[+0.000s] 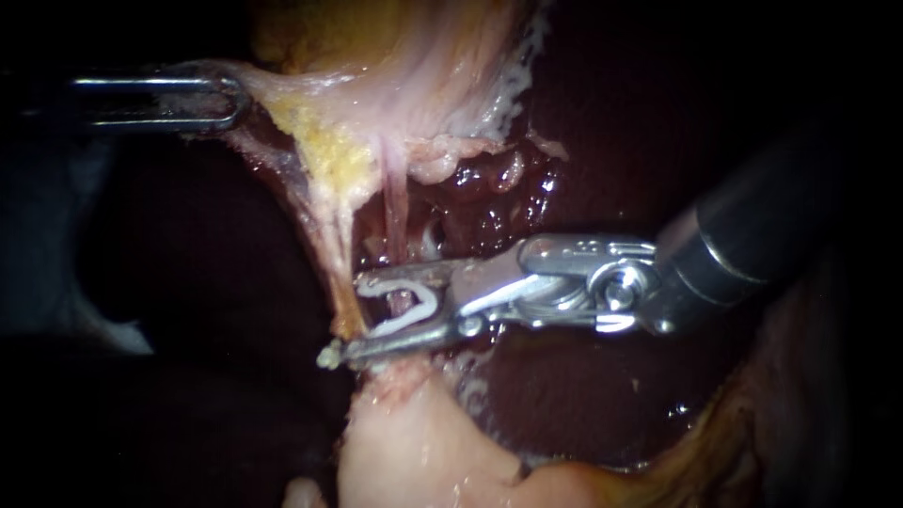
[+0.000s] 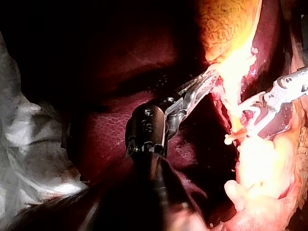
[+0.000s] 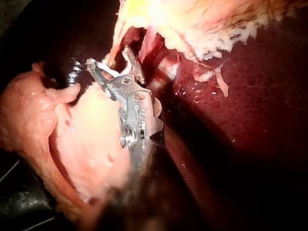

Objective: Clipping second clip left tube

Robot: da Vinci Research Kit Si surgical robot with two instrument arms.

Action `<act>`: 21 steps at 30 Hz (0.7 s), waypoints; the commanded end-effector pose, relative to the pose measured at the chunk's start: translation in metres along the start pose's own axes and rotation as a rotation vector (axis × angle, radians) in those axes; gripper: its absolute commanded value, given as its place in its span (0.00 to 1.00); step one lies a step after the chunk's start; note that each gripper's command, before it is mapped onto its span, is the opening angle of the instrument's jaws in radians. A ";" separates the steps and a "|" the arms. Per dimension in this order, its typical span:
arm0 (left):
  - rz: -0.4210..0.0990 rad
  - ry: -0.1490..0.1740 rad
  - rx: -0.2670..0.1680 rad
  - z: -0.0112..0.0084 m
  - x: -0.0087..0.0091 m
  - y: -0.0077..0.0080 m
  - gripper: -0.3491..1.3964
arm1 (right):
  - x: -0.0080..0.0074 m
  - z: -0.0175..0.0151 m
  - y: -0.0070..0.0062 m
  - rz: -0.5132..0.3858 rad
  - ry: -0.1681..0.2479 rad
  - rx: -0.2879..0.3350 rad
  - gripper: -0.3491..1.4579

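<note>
A thin pink tube [image 1: 396, 198] runs down from the pale yellow tissue [image 1: 376, 56], passing behind the jaws of my right instrument [image 1: 350, 318]. Those jaws stand a little apart and hold a white clip [image 1: 406, 306] whose arms open toward the yellowish band at the jaw tips. This broader band [image 1: 324, 221] hangs just left of the tube. My left instrument [image 1: 230, 99] is at the upper left, shut on the edge of the yellow tissue and holding it taut. The left wrist view shows that grip [image 2: 207, 77]. The right wrist view shows the clip [image 3: 113, 72] in the jaws [image 3: 109, 57].
Dark red liver [image 1: 649, 122] lies behind and to the right. A pale fleshy lump [image 1: 414, 442] sits just under the right jaws. Small glistening lobules [image 1: 499, 174] lie right of the tube. White cloth [image 2: 24, 144] shows at the side in the left wrist view.
</note>
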 end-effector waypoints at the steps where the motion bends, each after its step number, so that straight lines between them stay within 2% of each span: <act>1: 0.000 0.000 0.000 0.0000 0.0000 0.0000 0.00 | 0.0000 0.0003 0.0000 0.004 -0.001 0.000 0.47; 14: 0.000 -0.001 -0.001 0.0002 -0.0001 0.0001 0.00 | -0.0011 0.0039 -0.0007 0.016 -0.018 0.033 0.47; 21: 0.000 0.000 0.000 0.0003 -0.0001 0.0001 0.00 | -0.0010 0.0046 -0.0013 0.013 -0.027 0.055 0.47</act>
